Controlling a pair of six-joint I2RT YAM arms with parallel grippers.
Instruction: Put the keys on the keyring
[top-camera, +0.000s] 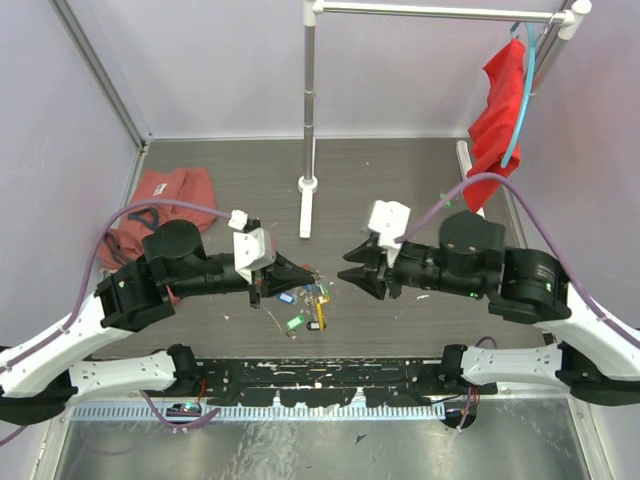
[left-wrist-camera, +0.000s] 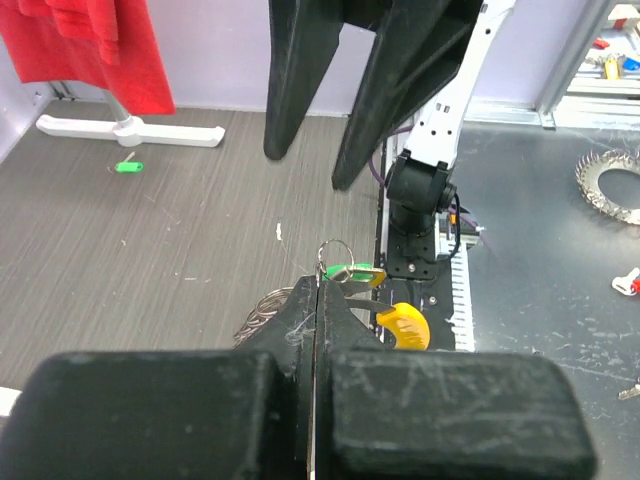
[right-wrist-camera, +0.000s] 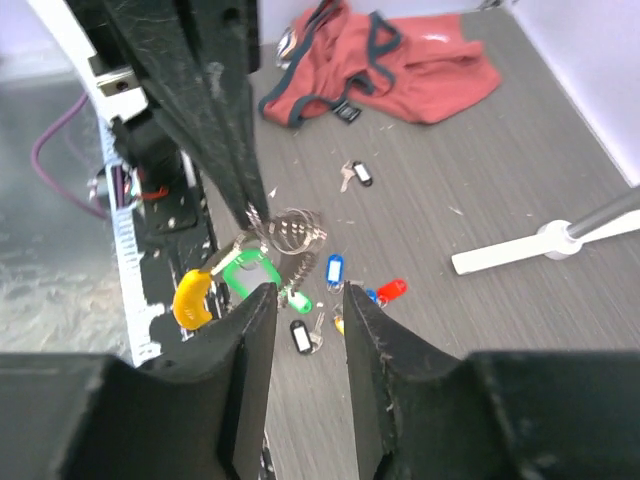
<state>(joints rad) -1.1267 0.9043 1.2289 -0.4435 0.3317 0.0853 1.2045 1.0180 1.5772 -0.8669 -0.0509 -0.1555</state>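
Left end effector (left-wrist-camera: 318, 290) is clenched on the coiled keyring (right-wrist-camera: 295, 230) at its tips. Right end effector (right-wrist-camera: 307, 292) hangs released just opposite, keys (right-wrist-camera: 333, 268) scattered on the grey wood-grain table (right-wrist-camera: 480, 180) beneath both, red cloth (right-wrist-camera: 400, 55) beyond.

Keys (top-camera: 295, 321) on table (top-camera: 420, 175), before stand base (top-camera: 306, 210)

Black-and-white arms (top-camera: 130, 290), purple cables (top-camera: 160, 203)

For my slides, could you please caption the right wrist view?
Left pincer holds the keyring near scattered keys; right pincer open.
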